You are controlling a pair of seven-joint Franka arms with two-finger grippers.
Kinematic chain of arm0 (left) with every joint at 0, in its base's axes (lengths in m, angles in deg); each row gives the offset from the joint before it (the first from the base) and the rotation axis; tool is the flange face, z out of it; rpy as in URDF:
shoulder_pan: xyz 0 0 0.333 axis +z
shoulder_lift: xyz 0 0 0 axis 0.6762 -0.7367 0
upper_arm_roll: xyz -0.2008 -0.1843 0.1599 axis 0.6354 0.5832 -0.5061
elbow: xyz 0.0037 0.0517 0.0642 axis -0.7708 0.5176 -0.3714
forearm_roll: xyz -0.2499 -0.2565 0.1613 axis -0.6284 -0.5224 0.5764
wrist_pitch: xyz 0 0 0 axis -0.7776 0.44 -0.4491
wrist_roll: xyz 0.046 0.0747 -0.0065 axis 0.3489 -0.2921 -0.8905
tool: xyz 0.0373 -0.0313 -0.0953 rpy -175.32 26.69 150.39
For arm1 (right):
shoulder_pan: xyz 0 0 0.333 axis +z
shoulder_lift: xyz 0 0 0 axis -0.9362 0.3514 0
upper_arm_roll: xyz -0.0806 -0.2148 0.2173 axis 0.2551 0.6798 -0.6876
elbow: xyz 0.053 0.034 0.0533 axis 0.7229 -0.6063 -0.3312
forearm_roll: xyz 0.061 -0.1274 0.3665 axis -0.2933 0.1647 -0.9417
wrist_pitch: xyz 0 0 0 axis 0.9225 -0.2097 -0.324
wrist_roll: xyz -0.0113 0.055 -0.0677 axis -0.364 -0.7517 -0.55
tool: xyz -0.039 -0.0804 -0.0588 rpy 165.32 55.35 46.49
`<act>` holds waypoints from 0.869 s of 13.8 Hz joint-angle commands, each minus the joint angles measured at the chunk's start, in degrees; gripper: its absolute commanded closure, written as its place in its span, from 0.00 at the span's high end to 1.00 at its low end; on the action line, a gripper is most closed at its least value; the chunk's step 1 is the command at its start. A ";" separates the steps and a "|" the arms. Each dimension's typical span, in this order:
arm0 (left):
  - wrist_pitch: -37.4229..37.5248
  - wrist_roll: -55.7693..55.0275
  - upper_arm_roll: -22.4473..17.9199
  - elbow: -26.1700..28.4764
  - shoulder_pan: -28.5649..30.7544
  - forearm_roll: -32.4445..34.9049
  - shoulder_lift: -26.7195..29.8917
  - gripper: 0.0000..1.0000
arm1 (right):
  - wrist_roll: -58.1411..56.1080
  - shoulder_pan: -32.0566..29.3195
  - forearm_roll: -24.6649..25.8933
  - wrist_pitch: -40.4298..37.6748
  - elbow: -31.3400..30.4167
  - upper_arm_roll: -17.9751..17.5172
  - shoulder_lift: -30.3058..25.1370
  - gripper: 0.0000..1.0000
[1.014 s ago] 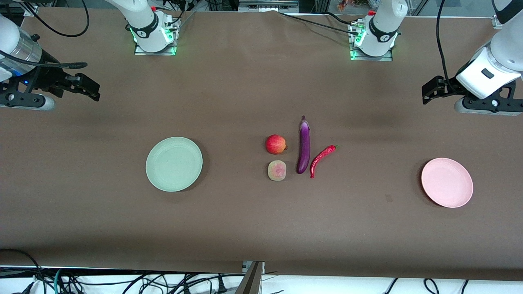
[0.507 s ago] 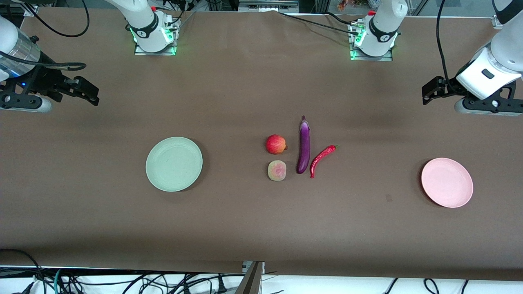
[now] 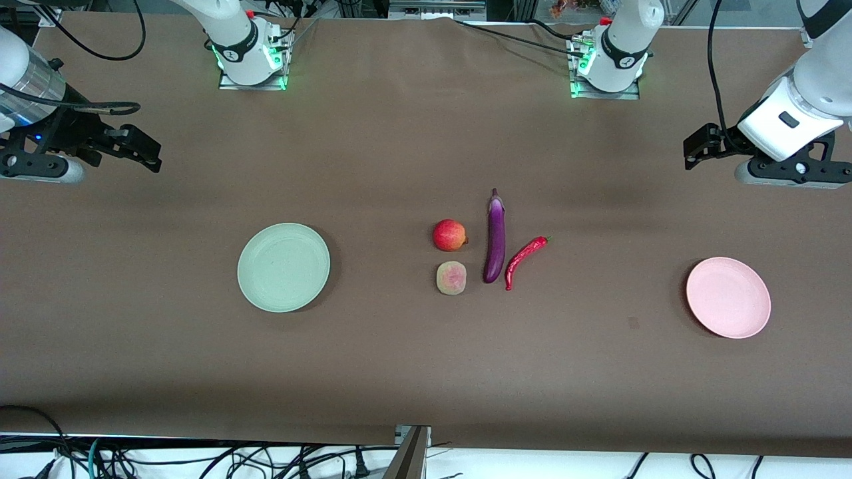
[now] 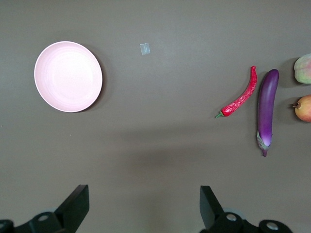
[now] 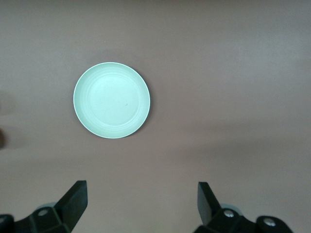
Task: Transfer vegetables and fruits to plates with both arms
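In the middle of the brown table lie a purple eggplant (image 3: 494, 236) (image 4: 267, 109) and a red chili pepper (image 3: 524, 261) (image 4: 239, 94) side by side. Beside them sit a round red fruit (image 3: 450, 235) (image 4: 303, 108) and a peach (image 3: 451, 277) (image 4: 303, 68), the peach nearer the front camera. A pale green plate (image 3: 283, 267) (image 5: 112, 100) lies toward the right arm's end, a pink plate (image 3: 728, 297) (image 4: 68, 76) toward the left arm's end; both are bare. My left gripper (image 3: 695, 145) (image 4: 145, 204) and right gripper (image 3: 143, 146) (image 5: 141, 201) hang open over bare cloth at their table ends, holding nothing.
A small patch of tape (image 3: 633, 322) (image 4: 145, 48) sticks to the cloth between the chili and the pink plate. The two arm bases (image 3: 251, 53) (image 3: 609, 63) stand along the table's edge farthest from the front camera. Cables hang below the table's front edge.
Both hands have shifted only slightly, the right one a little toward the front camera. The produce and the plates have not moved.
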State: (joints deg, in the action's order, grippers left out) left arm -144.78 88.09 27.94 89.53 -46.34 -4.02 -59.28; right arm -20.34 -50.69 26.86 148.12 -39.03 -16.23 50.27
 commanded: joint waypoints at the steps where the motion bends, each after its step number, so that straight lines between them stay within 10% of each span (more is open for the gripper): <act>1: 1.20 -0.56 0.64 -1.71 -0.25 0.97 -1.54 1.00 | -0.65 -0.63 0.38 -2.12 0.48 -0.09 0.25 1.00; 12: -2.03 12.87 2.39 -1.02 -4.91 -7.18 -17.35 1.00 | -0.21 -0.54 0.38 -1.70 0.57 -0.09 0.25 1.00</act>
State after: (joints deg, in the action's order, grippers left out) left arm -143.66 96.43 29.91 89.62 -50.24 -7.91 -72.10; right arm -20.34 -50.79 26.86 146.55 -39.03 -16.00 50.60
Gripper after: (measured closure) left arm 0.000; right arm 0.000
